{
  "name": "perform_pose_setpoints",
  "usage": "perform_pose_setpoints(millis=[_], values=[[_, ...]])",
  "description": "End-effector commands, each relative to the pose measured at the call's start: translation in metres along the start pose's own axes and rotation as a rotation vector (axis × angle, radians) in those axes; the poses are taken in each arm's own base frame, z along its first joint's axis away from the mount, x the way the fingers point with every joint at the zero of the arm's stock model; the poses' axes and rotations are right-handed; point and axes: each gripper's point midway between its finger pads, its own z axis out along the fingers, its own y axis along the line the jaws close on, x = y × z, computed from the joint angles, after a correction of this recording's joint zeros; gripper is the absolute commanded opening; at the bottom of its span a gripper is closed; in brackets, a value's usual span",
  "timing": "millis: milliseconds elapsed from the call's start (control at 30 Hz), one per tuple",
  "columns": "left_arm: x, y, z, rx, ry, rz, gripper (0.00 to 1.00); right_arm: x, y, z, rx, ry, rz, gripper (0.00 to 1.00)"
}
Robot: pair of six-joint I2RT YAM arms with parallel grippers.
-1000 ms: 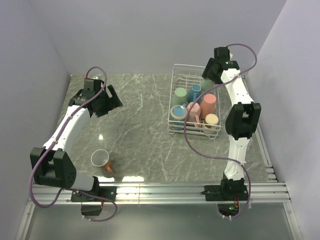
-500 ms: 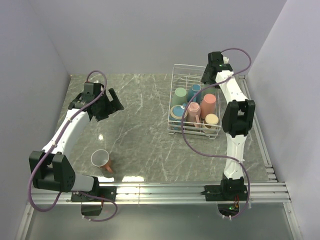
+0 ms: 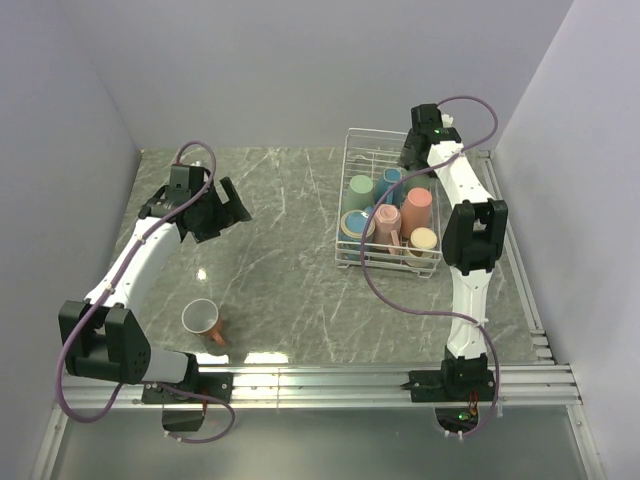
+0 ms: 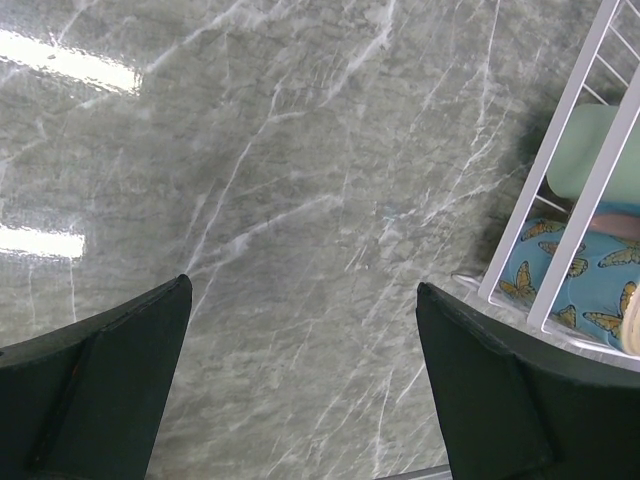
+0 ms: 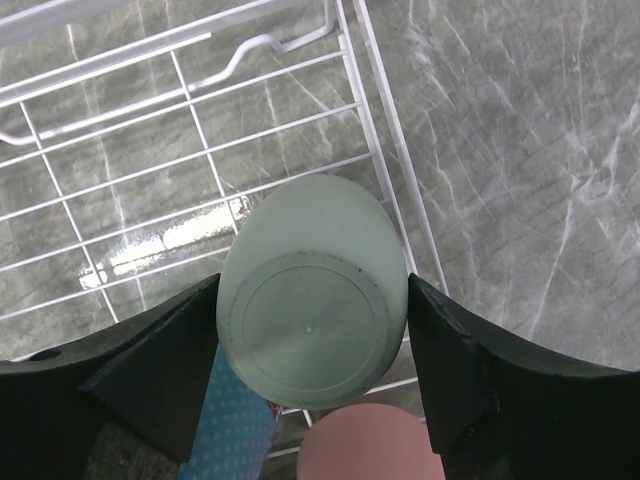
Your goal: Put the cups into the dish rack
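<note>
The white wire dish rack (image 3: pixel 350 150) stands at the back right and holds several cups: green (image 3: pixel 361 186), blue (image 3: pixel 390 180), pink (image 3: pixel 417 205), salmon (image 3: pixel 387 222), a butterfly-patterned one (image 3: pixel 356 225) and a tan one (image 3: pixel 423 240). My right gripper (image 3: pixel 412 163) is over the rack's far right part, opening around an upside-down pale green cup (image 5: pixel 312 290) just above the rack's wires (image 5: pixel 200 150). An orange cup (image 3: pixel 203 320) sits on the table near the left arm's base. My left gripper (image 3: pixel 235 203) is open and empty above bare table (image 4: pixel 304 300).
In the left wrist view the rack's near-left corner (image 4: pixel 540 200) shows at the right edge, with the butterfly cup (image 4: pixel 570 280) behind its bars. Walls close the table at the back and sides. A metal rail (image 3: pixel 330 378) runs along the near edge.
My right gripper has moved down over the rack's far corner with the green cup. My left gripper has shifted a little to the right.
</note>
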Motion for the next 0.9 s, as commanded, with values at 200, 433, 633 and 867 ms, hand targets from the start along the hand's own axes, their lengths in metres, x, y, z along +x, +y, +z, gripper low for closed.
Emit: perform_pose_setpoints(millis=[200,433,633,867], values=[[-0.016,-0.027,-0.017,0.072,-0.048,0.009,0.99,-0.056,-0.007,-0.080,-0.055,-0.146,0.037,0.86],[-0.046,-0.078,-0.050,0.249,-0.128,-0.015,0.99,-0.083,-0.019,-0.152,-0.109,-0.258,0.109,0.87],[-0.087,-0.123,-0.091,0.391,-0.264,-0.017,0.99,-0.068,0.016,-0.219,-0.392,-0.269,0.127,0.87],[-0.138,-0.150,-0.125,0.416,-0.392,-0.031,0.99,0.003,0.111,-0.348,-0.992,-0.277,-0.090,0.87]])
